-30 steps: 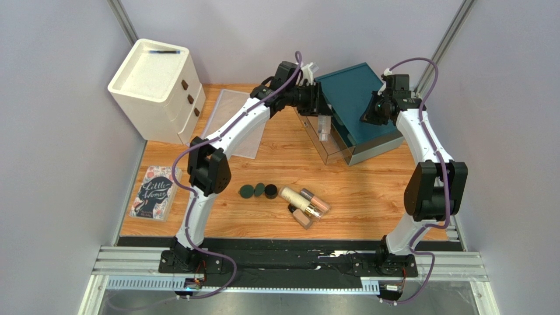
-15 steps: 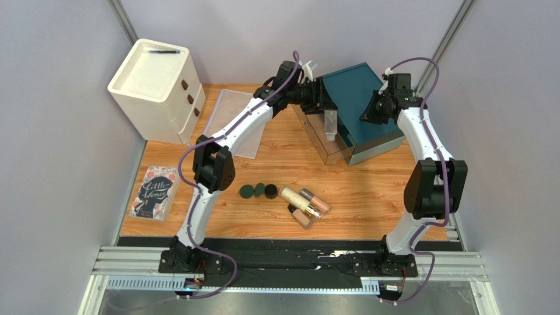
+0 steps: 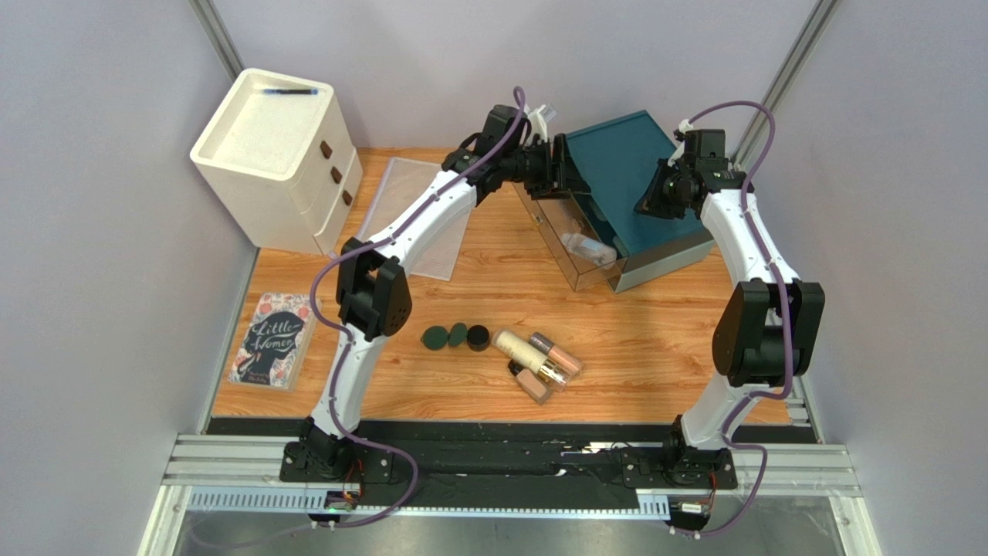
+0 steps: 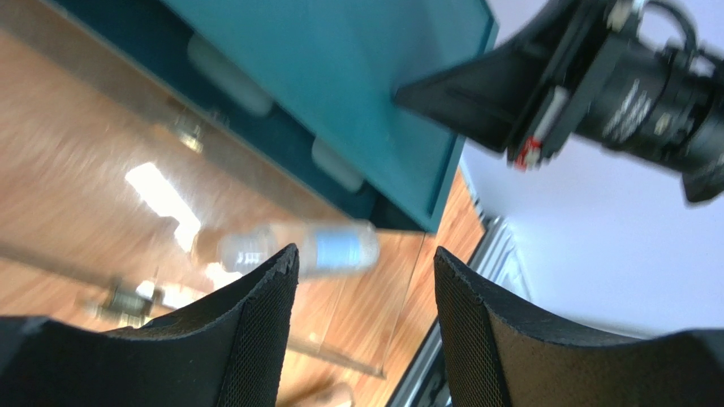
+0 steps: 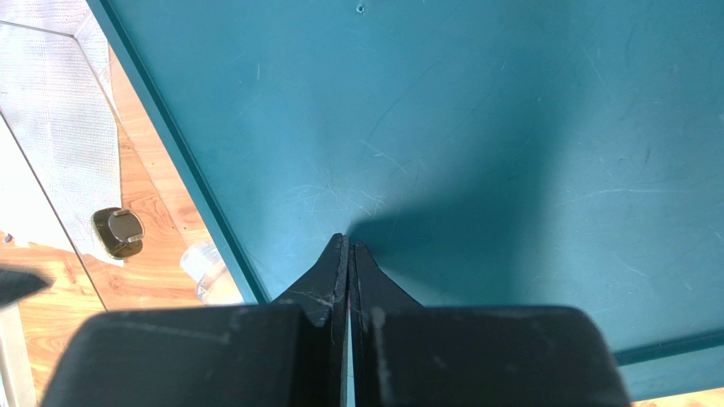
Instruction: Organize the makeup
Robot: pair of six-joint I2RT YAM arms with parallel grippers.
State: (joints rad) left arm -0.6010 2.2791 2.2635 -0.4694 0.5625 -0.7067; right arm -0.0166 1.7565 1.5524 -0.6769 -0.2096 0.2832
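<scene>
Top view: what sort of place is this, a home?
Probably a robot lab cell, not a home: a left arm and right arm bolted to a metal rail, bare grey walls boxing in a small table, and staged makeup.

far-left corner: drawer unit (image 3: 278, 156), pouch (image 3: 406, 214) just right of it | left edge, nearer: book (image 3: 273, 338) | far right: case (image 3: 632, 174), its drawer (image 3: 551, 238) open toward the left, bottle (image 3: 588, 247) lying inside | centre: three compacts (image 3: 456, 337) in a row, tubes (image 3: 539, 361) clustered just right of them
</scene>
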